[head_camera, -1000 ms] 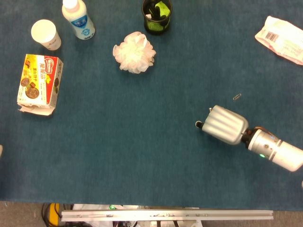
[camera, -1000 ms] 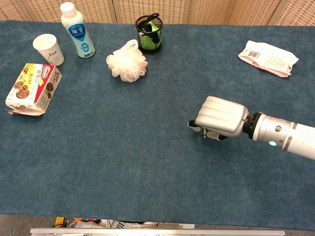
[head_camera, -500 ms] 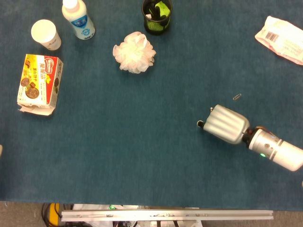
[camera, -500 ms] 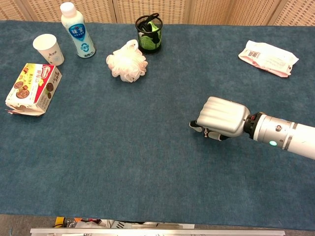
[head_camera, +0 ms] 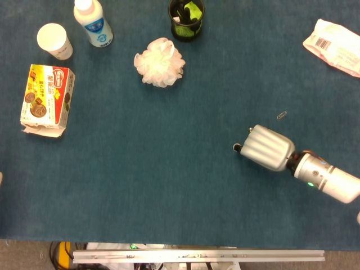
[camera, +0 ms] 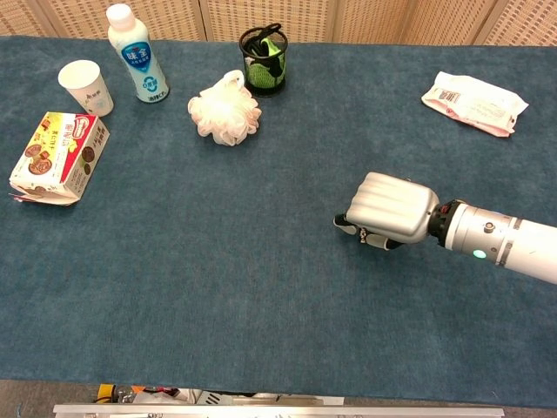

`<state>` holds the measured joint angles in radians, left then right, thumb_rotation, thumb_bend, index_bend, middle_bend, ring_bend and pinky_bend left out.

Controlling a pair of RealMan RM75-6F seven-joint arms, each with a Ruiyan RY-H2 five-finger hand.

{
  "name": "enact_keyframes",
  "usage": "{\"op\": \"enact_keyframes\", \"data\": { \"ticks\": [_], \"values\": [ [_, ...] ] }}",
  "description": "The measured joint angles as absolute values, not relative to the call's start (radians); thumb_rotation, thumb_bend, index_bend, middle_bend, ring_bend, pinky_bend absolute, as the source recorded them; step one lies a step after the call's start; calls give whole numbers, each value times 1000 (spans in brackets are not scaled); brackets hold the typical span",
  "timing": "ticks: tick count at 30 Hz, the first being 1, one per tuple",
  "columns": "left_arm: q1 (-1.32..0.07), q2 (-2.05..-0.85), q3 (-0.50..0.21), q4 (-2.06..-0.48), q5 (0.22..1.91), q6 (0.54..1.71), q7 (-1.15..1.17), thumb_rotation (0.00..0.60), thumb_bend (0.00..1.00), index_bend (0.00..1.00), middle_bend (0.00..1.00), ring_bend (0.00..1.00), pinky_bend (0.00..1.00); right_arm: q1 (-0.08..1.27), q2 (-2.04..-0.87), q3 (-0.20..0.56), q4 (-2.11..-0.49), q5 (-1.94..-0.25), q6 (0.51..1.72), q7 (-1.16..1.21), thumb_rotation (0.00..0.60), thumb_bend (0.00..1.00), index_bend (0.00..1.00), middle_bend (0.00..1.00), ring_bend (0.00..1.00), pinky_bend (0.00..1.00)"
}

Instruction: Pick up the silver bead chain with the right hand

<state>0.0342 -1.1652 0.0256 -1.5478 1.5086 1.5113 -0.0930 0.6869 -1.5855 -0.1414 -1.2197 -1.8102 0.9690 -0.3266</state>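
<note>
A small silver piece point(head_camera: 281, 116), thin and short, which looks like a paper clip, lies on the blue cloth in the head view. The chest view does not show it. My right hand point(head_camera: 264, 148) rests knuckles-up on the cloth just below and to the left of the piece, clear of it. Its fingers are curled under, and dark fingertips point(camera: 348, 225) poke out at its left side. I see the silver bead chain held in the right hand point(camera: 390, 209), though its underside is mostly hidden. My left hand is out of both views.
A white mesh puff point(head_camera: 160, 62), a black mesh cup point(head_camera: 186, 18), a milk bottle point(head_camera: 93, 22), a paper cup point(head_camera: 54, 40) and a snack box point(head_camera: 46, 95) stand far left and back. A wipes packet point(head_camera: 334, 46) lies back right.
</note>
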Motion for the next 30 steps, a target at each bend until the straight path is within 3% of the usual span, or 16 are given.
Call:
{"op": "enact_keyframes", "data": {
  "ticks": [15, 22, 30],
  "values": [
    [35, -1167, 25, -1539, 1508, 1511, -102, 600, 274, 6, 25, 23, 0, 688, -1581, -144, -1225, -1813, 994, -302, 600, 407, 643, 938, 958, 1000],
    [34, -1164, 26, -1542, 1509, 1509, -99, 600, 273, 6, 24, 23, 0, 671, -1557, -135, -1237, -1817, 1072, -262, 600, 453, 713, 970, 976, 1000],
    [26, -1164, 29, -1554, 1517, 1499, -80, 600, 273, 6, 24, 23, 0, 633, -1504, -108, -1252, -1772, 1134, -197, 600, 454, 723, 973, 978, 1000]
  ]
}}
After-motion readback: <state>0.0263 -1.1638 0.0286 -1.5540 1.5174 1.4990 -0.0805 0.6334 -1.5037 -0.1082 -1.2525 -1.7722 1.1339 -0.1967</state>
